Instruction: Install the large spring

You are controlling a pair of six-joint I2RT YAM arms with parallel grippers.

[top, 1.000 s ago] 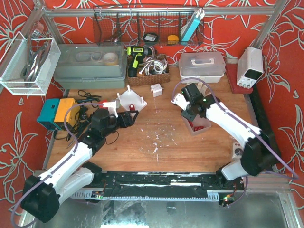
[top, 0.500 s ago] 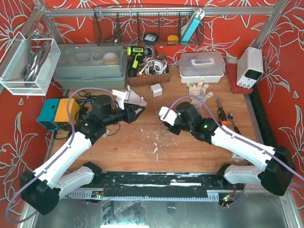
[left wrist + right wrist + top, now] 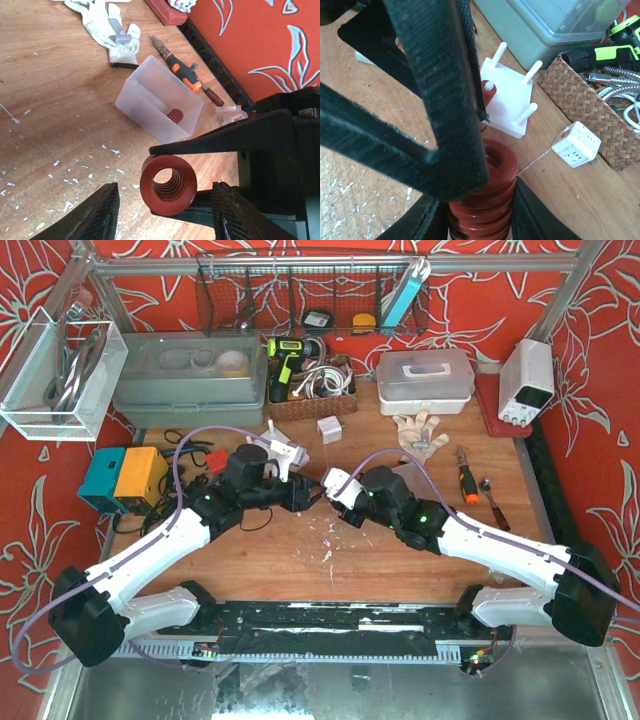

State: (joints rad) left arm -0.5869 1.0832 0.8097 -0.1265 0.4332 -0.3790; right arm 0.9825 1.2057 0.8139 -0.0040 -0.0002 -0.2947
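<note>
- Tabletop (image 3: 260, 560) in front of the peg plate (image 3: 507, 102): bare wood, flecked with white scuffs and chips.
- Right gripper (image 3: 325, 495), just in front and right of the plate: jaws pinching the large spring (image 3: 487, 200).
- Left gripper (image 3: 308, 495), just in front of the plate: jaws spread either side of the spring's end; contact cannot be told.
- Plate: white, pegs upright, a small red spring (image 3: 487, 92) on one peg.
- Right of plate: white cube plug, gloves (image 3: 420, 430), orange-handled screwdriver (image 3: 467, 482).
- Behind plate: wicker basket (image 3: 310, 400); green lidded box (image 3: 190, 375) behind and left.
- Farthest behind plate: red wall (image 3: 480, 280), white flower pattern.
</note>
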